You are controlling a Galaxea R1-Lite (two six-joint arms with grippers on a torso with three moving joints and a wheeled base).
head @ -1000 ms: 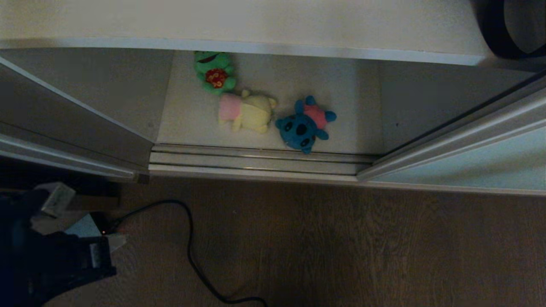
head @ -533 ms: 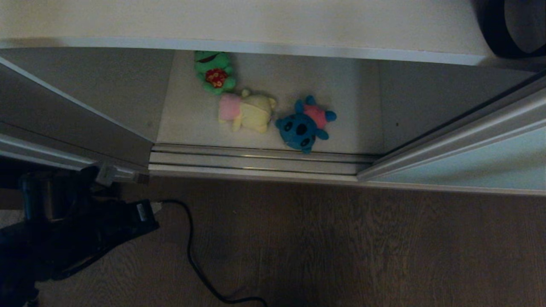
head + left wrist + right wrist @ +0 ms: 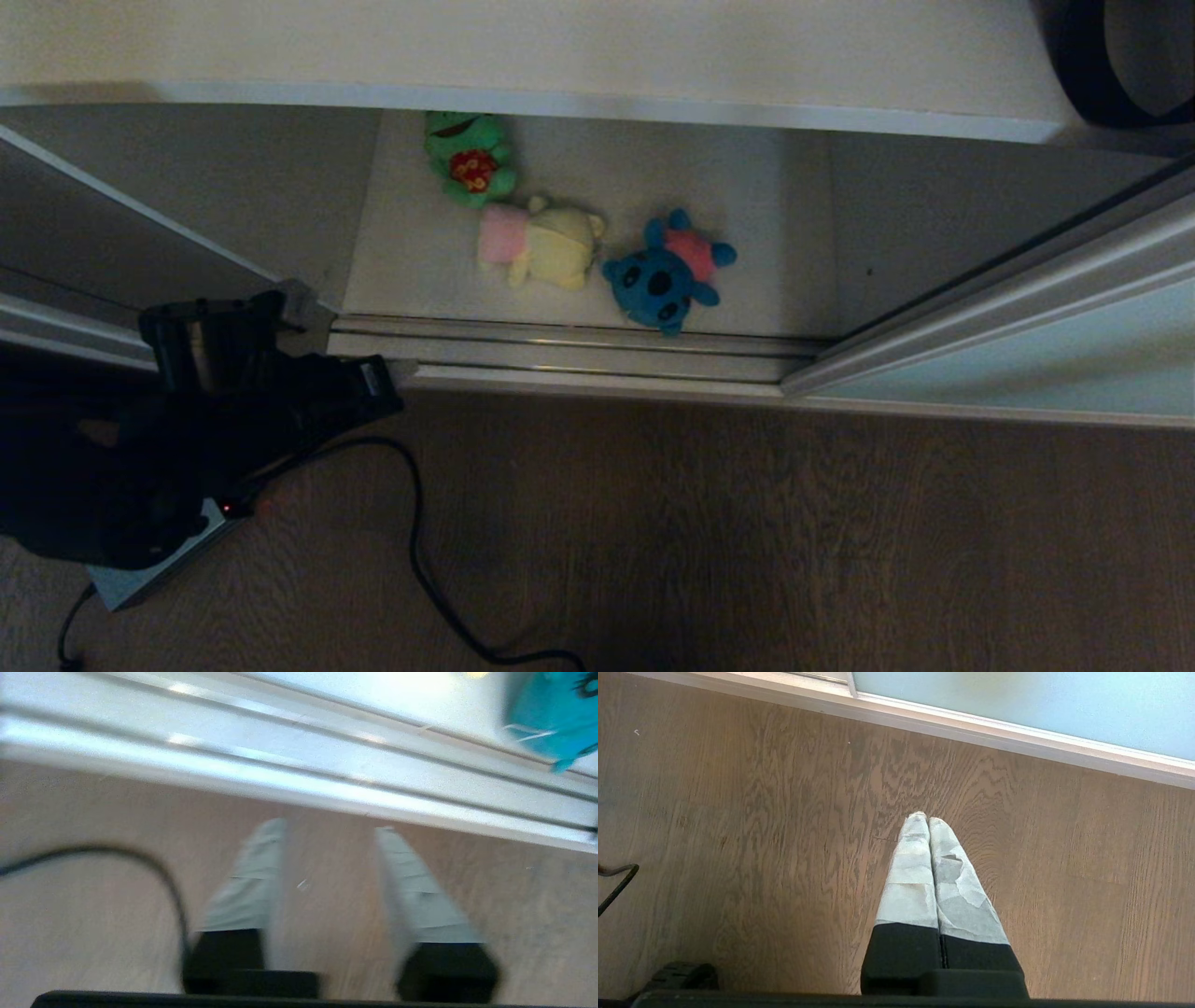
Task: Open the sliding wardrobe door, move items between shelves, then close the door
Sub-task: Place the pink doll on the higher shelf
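Left gripper point(image 3: 329, 828) is over the wood floor point(image 3: 537, 914) with its two pale fingers point(image 3: 250, 882) spread apart and nothing between them, tips just short of the pale door track point(image 3: 289, 772). Black cable point(image 3: 140, 858) curves across the floor beside the gripper. Blue plush toy point(image 3: 549, 716) sits beyond the track, only partly visible. Whole shot's kinda blurry.

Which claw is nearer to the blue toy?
Left. The left claw hangs open over the floor beside the door track, the blue toy just beyond; the right claw is shut over bare floor.
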